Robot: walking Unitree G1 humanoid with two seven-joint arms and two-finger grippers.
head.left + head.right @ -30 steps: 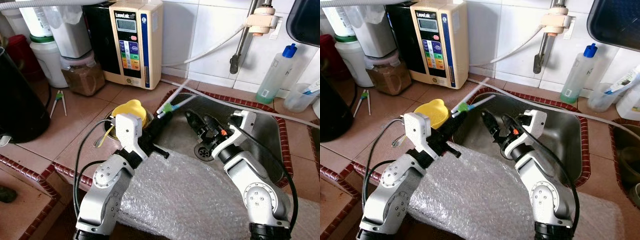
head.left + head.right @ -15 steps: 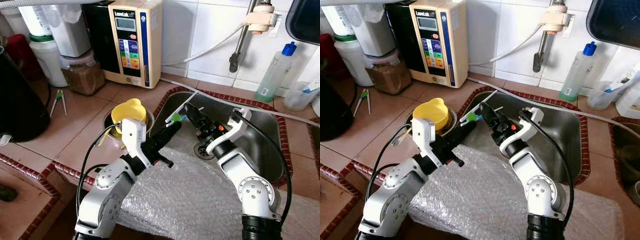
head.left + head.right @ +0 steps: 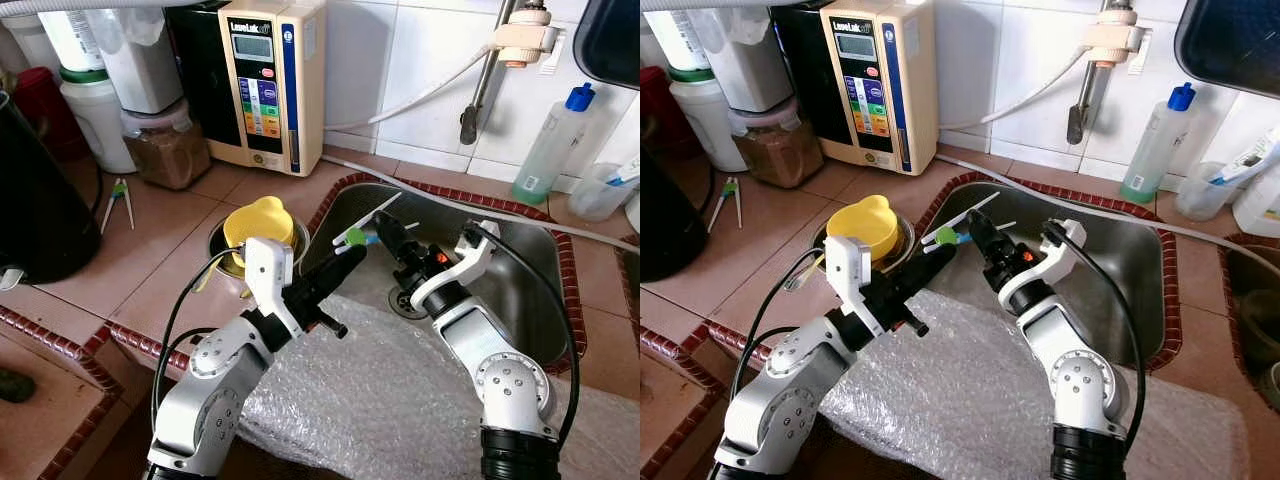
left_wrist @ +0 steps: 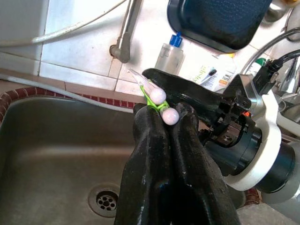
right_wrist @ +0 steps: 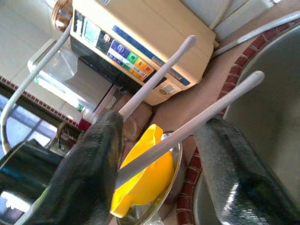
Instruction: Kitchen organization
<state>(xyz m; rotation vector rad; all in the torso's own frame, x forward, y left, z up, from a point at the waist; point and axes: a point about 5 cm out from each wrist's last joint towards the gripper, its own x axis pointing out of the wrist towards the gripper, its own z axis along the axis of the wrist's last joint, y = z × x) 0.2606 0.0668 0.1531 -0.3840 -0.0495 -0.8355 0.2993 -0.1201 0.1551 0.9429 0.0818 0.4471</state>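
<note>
Stainless sink point(image 3: 520, 262), dull basin, brick-red tile rim, beneath both pincers. Bubble wrap point(image 3: 400, 400), crinkled clear sheet, just this side of them. Yellow lid point(image 3: 258, 222), glossy, rounded, beside left gripper point(image 3: 352, 250). Left gripper: fingers together, clamped on white chopsticks point(image 3: 962, 214), green-clipped. Right gripper point(image 3: 976, 224): fingers apart, straddling the sticks.

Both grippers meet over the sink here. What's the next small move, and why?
Probably the right gripper should shut on the white chopsticks. The left gripper already pinches their green-jointed end above the sink, and the right gripper's open fingers sit either side of the sticks, so it looks like a handover.
</note>
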